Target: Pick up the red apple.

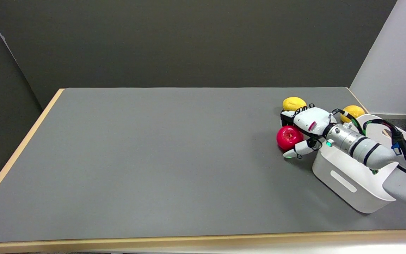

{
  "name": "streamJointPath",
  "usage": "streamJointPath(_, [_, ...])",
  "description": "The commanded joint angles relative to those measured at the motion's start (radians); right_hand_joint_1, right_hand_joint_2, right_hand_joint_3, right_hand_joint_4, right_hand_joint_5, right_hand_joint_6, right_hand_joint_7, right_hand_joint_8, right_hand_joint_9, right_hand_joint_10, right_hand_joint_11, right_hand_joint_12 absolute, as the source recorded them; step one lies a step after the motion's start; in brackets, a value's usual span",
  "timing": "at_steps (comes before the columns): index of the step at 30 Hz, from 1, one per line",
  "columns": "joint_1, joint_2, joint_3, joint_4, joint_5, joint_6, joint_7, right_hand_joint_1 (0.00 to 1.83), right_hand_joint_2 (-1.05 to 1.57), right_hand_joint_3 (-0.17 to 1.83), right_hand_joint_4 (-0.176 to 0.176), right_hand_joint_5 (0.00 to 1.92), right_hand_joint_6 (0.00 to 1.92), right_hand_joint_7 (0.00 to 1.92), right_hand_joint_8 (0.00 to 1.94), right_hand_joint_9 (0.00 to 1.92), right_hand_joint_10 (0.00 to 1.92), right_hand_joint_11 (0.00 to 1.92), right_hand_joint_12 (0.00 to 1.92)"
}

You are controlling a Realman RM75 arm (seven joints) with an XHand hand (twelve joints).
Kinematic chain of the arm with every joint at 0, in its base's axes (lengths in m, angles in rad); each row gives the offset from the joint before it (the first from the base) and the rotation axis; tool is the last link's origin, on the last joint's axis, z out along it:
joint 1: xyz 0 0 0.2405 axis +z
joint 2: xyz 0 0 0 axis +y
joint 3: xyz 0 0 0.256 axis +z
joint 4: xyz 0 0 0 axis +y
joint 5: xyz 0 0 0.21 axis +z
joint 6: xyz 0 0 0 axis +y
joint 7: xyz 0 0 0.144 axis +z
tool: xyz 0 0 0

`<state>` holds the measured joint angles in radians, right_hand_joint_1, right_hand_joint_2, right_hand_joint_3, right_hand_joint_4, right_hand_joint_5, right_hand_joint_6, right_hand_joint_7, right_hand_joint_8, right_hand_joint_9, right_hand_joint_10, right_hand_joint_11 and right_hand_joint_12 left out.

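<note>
Item count: one red apple (289, 137), two yellow fruits, one white bin (351, 180), all on the grey bench (153, 158).

The first yellow fruit (294, 103) lies just beyond the right hand (310, 125); the second yellow fruit (353, 111) lies at the bin's far edge, near the bench's right rim.

The apple rests on the bench at its right side, just left of the bin. It is round, with no clear long axis; its dimpled stem end faces up.

The right arm (368, 150) reaches in from the lower right, passing over the bin. The hand lies almost level at the apple's far-right side. One of the fingers (296, 151) lies along the apple's near side, the others curl at its far side. Whether the grip is firm cannot be told.
</note>
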<state>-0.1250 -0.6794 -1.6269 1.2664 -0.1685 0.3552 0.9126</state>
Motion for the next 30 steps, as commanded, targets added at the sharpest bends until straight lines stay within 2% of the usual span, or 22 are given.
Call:
streamJointPath(1, [-0.018, -0.038, 0.081, 0.053, 0.01, 0.148, -0.111, 1.32, 1.15, 0.24, -0.11, 0.56, 1.59, 0.75, 1.38, 0.71, 1.6, 0.48, 1.67])
streamJointPath(10, [-0.114, -0.101, 0.442, 0.24, 0.009, 0.223, -0.236, 1.32, 1.16, 0.23, -0.112, 0.55, 1.59, 0.74, 1.4, 0.72, 1.61, 0.48, 1.7])
streamJointPath(17, [-0.226, -0.135, 0.757, 0.38, 0.0, 0.136, -0.259, 1.32, 1.14, 0.25, -0.112, 0.56, 1.58, 0.75, 1.39, 0.73, 1.61, 0.49, 1.73])
streamJointPath(21, [-0.297, -0.161, 0.856, 0.407, 0.0, 0.048, -0.259, 1.32, 1.1, 0.31, -0.103, 0.6, 1.55, 0.77, 1.35, 0.75, 1.58, 0.52, 1.72])
streamJointPath(27, [-0.409, -0.234, 0.951, 0.417, 0.0, -0.08, -0.253, 1.33, 1.06, 0.37, -0.107, 0.62, 1.53, 0.8, 1.31, 0.78, 1.54, 0.52, 1.74])
streamJointPath(30, [-0.473, -0.274, 0.957, 0.414, 0.0, -0.129, -0.256, 1.35, 1.06, 0.34, -0.158, 0.61, 1.53, 0.85, 1.27, 0.8, 1.49, 0.56, 1.69])
